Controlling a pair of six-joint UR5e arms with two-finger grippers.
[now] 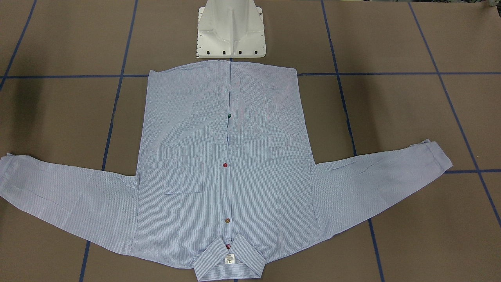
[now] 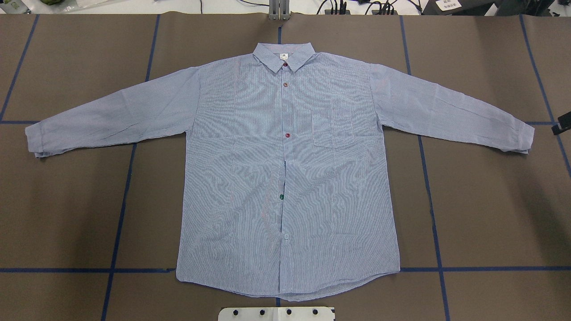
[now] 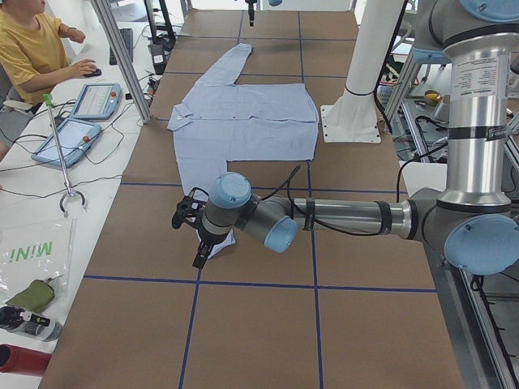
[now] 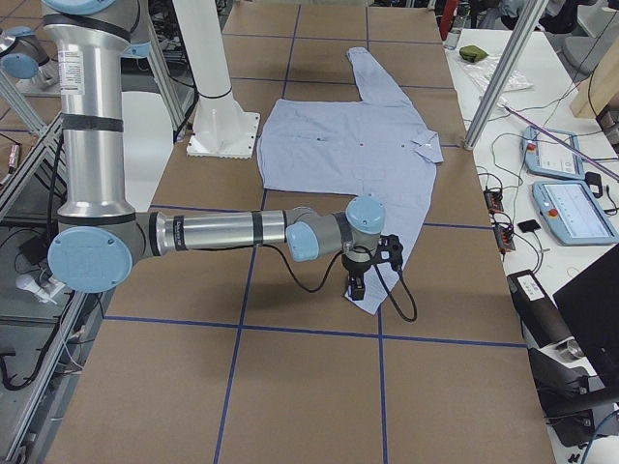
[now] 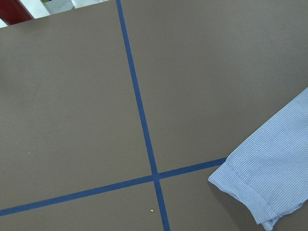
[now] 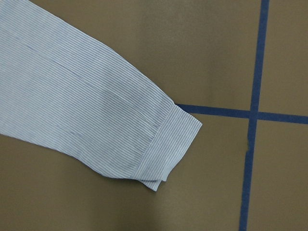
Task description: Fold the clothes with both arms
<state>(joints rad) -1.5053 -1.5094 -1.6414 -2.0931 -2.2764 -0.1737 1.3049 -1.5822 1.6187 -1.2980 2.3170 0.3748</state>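
Note:
The light blue striped shirt [image 2: 285,178] lies flat and face up on the brown table, buttoned, both sleeves spread out, its collar [image 1: 227,262] away from the robot. My left gripper [image 3: 198,256] hangs over the end of the near sleeve in the exterior left view. The left wrist view shows that cuff [image 5: 260,187] and no fingers. My right gripper [image 4: 356,287] hangs over the other cuff [image 6: 163,144]. A black part of it shows at the overhead view's right edge [image 2: 561,128]. I cannot tell whether either gripper is open or shut.
The white pedestal base [image 1: 231,35] stands just behind the shirt's hem. Blue tape lines [image 2: 125,178] cross the table. An operator [image 3: 32,49] sits at a side bench with tablets [image 4: 566,208]. Aluminium posts [image 3: 122,57] stand at the table's far edge.

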